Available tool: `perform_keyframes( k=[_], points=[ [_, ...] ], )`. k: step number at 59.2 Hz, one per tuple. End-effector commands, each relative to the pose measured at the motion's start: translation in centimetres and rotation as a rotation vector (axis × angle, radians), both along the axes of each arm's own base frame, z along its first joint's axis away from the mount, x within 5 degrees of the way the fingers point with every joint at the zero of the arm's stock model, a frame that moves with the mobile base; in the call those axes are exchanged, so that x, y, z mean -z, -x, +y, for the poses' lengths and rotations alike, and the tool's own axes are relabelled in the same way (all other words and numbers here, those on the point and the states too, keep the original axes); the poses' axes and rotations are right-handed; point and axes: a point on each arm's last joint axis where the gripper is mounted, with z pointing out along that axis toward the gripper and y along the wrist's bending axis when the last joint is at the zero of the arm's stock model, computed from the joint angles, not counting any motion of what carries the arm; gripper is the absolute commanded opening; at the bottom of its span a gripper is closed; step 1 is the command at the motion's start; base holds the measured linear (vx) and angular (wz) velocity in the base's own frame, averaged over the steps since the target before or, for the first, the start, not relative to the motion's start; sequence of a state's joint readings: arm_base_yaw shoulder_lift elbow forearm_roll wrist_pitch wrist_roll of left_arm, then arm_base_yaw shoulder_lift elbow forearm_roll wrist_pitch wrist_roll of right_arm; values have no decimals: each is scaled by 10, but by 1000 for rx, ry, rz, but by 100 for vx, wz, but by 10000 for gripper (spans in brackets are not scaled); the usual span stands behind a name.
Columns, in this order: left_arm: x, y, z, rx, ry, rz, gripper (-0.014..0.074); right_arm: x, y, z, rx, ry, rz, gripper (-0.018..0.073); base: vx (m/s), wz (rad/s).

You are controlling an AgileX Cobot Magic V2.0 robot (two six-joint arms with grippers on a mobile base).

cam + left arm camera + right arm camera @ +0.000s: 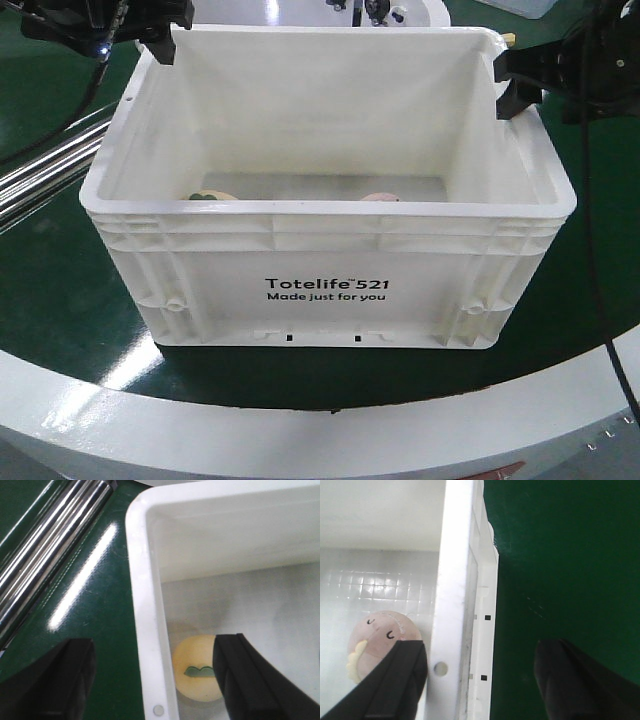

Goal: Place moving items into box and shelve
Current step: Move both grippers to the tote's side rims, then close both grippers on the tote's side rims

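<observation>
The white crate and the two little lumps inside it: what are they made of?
The crate looks like moulded plastic: ribbed walls, slight sheen, printed lettering. The beige lump appears smooth and matte, perhaps foam or rubber. The pink lump, with a drawn face, looks soft, but I cannot tell.

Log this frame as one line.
phase: box pre-grasp | left gripper: open, astride left wall | right gripper: open, astride right wall | moving items: two inside | box: on green surface
</observation>
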State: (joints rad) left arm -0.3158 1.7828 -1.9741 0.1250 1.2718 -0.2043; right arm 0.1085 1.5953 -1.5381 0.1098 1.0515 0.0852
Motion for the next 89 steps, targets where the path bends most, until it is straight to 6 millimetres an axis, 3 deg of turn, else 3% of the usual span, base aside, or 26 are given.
perform_keyframes(
  k=[1, 7, 14, 19, 39, 56, 69, 89],
  points=[
    [-27, 13, 2, 10, 34, -88, 589, -38, 6, -1, 11, -32, -126, 505, 0, 0],
    [-27, 13, 2, 10, 32, -89, 589, -62, 9, 1, 0, -38, -178, 486, 0, 0],
    [-27, 13, 2, 10, 32, -89, 589, -73, 7, 3, -18, -43, -135, 469, 0, 0],
    [-27, 13, 2, 12, 36, -87, 589, -68, 1, 5, -32, -38, -39, 463, 0, 0],
    [-26, 12, 5, 44, 18, -86, 589, -42, -19, 28, -84, -14, 28, 459, 0, 0],
    [-21, 8, 3, 49, 59, -61, 589, -41, -22, 16, -47, 128, 10, 459, 0, 0],
    [-20, 6, 6, 36, 15, -68, 589, -43, -20, 15, -46, 129, 5, 459, 0, 0],
    [-18, 3, 8, 21, -7, -69, 589, -28, -30, 17, -42, 132, 46, 459, 0, 0]
  ],
)
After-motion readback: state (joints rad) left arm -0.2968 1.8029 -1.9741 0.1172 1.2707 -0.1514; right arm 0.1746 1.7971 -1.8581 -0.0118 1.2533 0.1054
